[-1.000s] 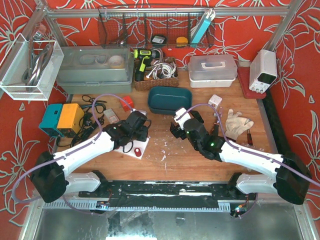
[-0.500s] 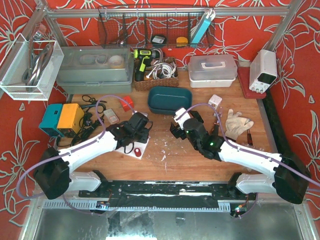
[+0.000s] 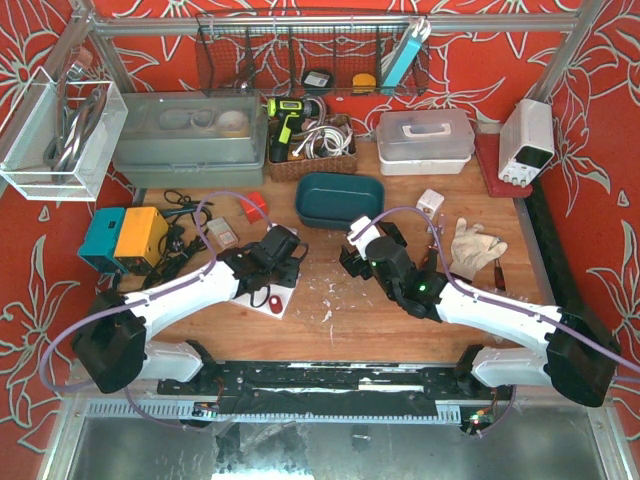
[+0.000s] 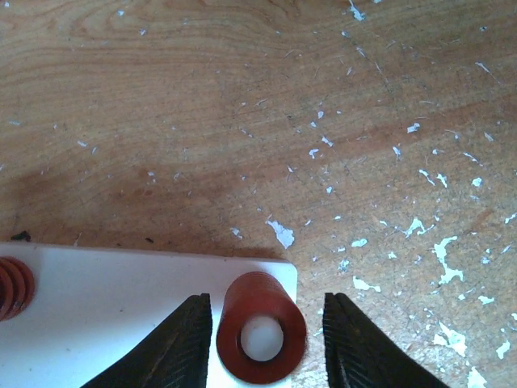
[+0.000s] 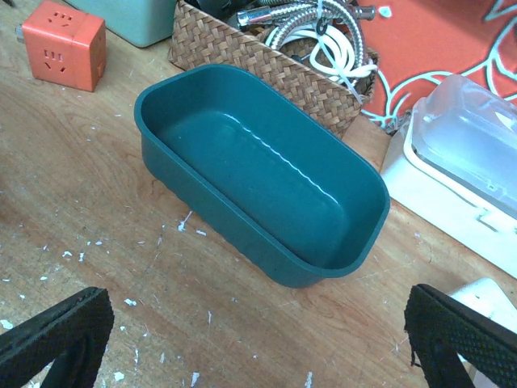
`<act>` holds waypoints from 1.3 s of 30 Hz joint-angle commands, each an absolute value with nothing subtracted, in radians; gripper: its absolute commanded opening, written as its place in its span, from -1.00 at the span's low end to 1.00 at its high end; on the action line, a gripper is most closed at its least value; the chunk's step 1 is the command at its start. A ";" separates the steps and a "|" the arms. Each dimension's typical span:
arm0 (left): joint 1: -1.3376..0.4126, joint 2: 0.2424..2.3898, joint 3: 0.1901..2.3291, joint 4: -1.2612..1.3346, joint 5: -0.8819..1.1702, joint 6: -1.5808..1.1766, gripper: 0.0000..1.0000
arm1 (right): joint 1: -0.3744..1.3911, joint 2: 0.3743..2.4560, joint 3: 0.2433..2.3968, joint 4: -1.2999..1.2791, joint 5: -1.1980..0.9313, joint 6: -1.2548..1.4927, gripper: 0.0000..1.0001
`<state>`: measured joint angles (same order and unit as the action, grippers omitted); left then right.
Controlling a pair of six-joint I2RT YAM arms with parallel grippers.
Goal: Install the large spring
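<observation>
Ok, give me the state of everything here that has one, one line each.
White plate, lying flat.
Big spring, upright at that plate's corner.
Left gripper, open, fingers flanking that spring.
Right gripper, open wide, empty.
Teal tub, upright, empty.
Clear box, lid on.
Glove, lying loose.

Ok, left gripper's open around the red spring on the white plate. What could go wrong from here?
1. The spring stands right at the corner of the plate. If one finger touches first as the left gripper closes, it may tip or slide off onto the table.
2. The plate looks unheld: the right gripper hangs open near the green tub, so the plate could shift under a push.
</observation>
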<state>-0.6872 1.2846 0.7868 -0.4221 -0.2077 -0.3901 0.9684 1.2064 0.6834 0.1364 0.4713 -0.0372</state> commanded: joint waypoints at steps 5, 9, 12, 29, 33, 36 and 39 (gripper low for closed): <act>-0.692 1.298 0.789 -0.403 -0.208 -0.392 -0.05 | 0.959 1.207 0.666 0.152 0.486 -0.020 0.98; -0.692 1.271 0.806 -0.409 -0.227 -0.393 0.07 | 0.957 1.205 0.665 0.152 0.487 -0.021 0.98; -0.691 1.231 0.825 -0.393 -0.244 -0.401 0.21 | 0.957 1.198 0.668 0.148 0.495 -0.023 0.98; -0.645 0.846 0.445 0.678 -0.606 0.208 1.00 | 0.678 0.935 0.642 0.275 0.673 0.003 0.98; -0.553 0.858 0.323 0.846 -0.591 0.359 1.00 | 0.599 0.989 0.621 0.359 0.766 -0.085 0.98; -0.484 0.896 0.299 0.791 -0.575 0.287 1.00 | 0.487 1.042 0.593 0.378 0.743 -0.063 0.98; -0.420 0.942 0.246 0.841 -0.574 0.250 1.00 | 0.390 1.080 0.557 0.354 0.649 -0.020 0.98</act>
<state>-0.4797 0.9051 0.2913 0.6971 -0.5533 0.2398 0.4847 1.0458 0.6025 0.3408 0.6941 -0.0525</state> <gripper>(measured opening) 0.998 0.989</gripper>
